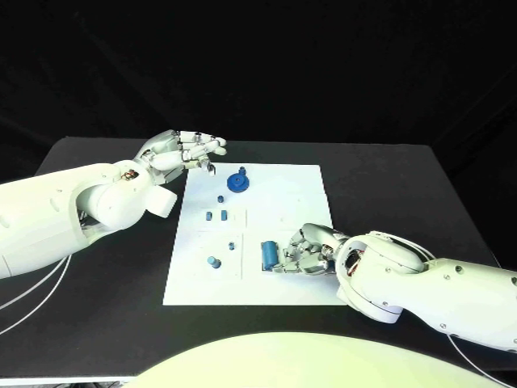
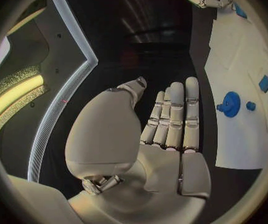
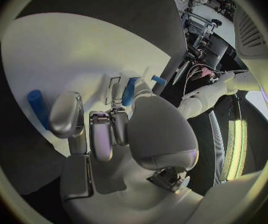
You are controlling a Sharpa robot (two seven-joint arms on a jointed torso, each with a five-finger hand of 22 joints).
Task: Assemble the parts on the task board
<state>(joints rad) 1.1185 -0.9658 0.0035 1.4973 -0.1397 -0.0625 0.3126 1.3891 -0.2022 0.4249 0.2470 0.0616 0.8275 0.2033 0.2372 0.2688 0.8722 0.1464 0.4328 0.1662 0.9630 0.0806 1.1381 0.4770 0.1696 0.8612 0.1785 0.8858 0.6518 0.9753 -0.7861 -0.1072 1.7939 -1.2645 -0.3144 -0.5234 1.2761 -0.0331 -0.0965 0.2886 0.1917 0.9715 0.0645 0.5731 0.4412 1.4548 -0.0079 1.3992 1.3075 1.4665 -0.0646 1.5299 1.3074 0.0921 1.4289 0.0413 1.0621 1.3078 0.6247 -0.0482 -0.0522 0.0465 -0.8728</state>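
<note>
The white task board [image 1: 293, 186] lies in the middle of the table. A blue gear-like part [image 1: 240, 183] [image 2: 231, 104] stands near its far end, with small blue parts [image 1: 221, 198] [image 2: 250, 105] below it. A blue cylinder [image 1: 269, 252] [image 3: 131, 90] lies on the board's near half. My right hand [image 1: 306, 250] [image 3: 103, 129] hovers over the board beside it, fingers curled in, its tips above and near the cylinder and nothing inside them. My left hand [image 1: 187, 151] [image 2: 171, 119] hovers by the board's far left corner, fingers straight, holding nothing.
More small blue parts [image 1: 218, 216] lie along the board's left half, one [image 1: 213, 261] [image 3: 37, 107] near the front. Bare black table [image 1: 398, 194] surrounds the board.
</note>
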